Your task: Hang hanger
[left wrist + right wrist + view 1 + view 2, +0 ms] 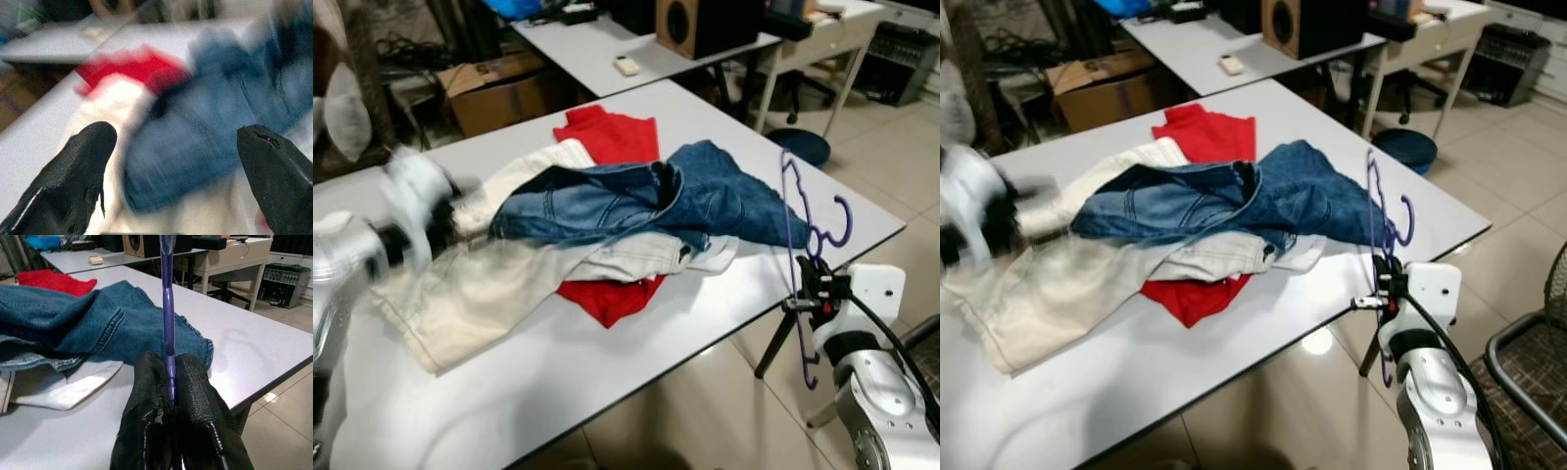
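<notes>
A white bench [636,343] carries a heap of clothes. Blue jeans [636,196] lie on top at the centre. A red garment [607,132] pokes out at 12 o'clock of the jeans, and more red cloth [607,299] shows at 6 o'clock. Cream trousers [470,294] spread toward 8 o'clock, touching the jeans. A pale grey-white garment [641,255] lies under the jeans' lower edge.

Behind, at 12 o'clock, a second white bench [607,44] holds a wooden speaker [680,24] and a small white remote [626,66]. A cardboard box [499,88] sits on the floor at 11 o'clock. A blue round stool [800,147] stands at 2 o'clock on the tiled floor [891,147].
</notes>
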